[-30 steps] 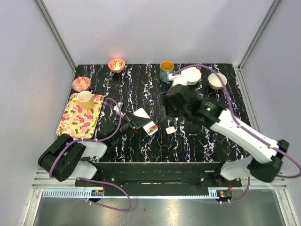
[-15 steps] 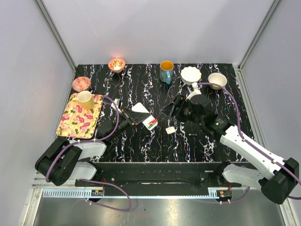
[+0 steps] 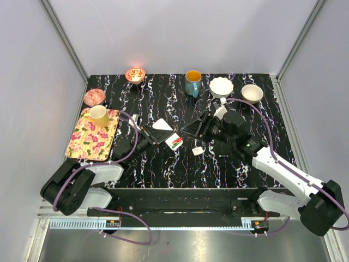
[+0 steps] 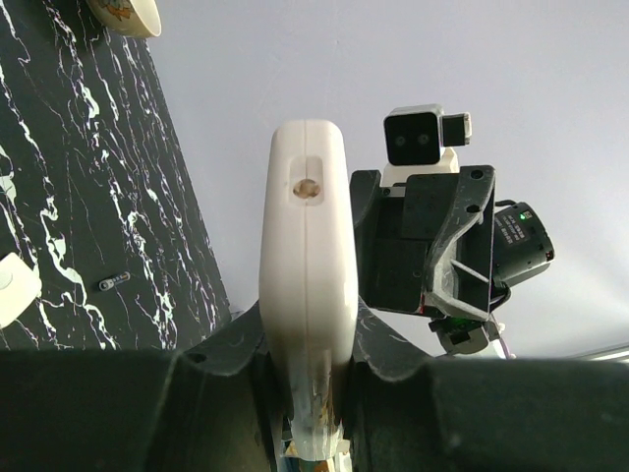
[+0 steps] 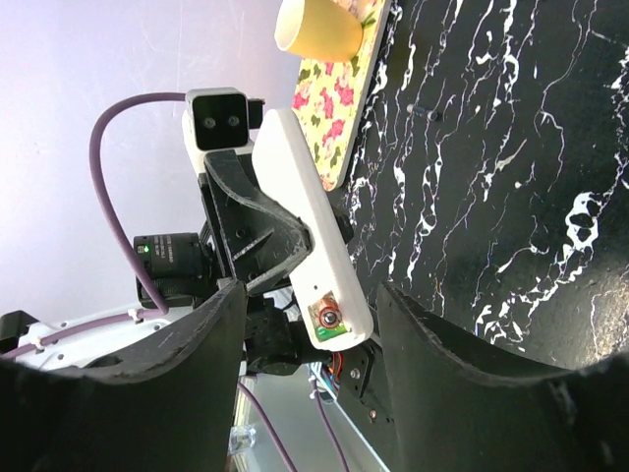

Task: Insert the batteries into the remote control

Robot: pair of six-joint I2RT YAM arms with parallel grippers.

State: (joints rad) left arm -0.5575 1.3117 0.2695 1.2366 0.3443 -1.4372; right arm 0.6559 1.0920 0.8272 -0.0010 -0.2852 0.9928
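Swung the right gripper (image 3: 195,129) round near table centre, jaws spread with nothing visible between them. Faced it toward the remote control (image 5: 305,216), pinched edge-on in the left gripper (image 3: 154,135) at eight o'clock of centre. Read as an approach without a cell in hand. Showed a slim white remote body, with red and green at its exposed end. Left a dark cylinder, likely one of the batteries (image 4: 113,282), at four o'clock.
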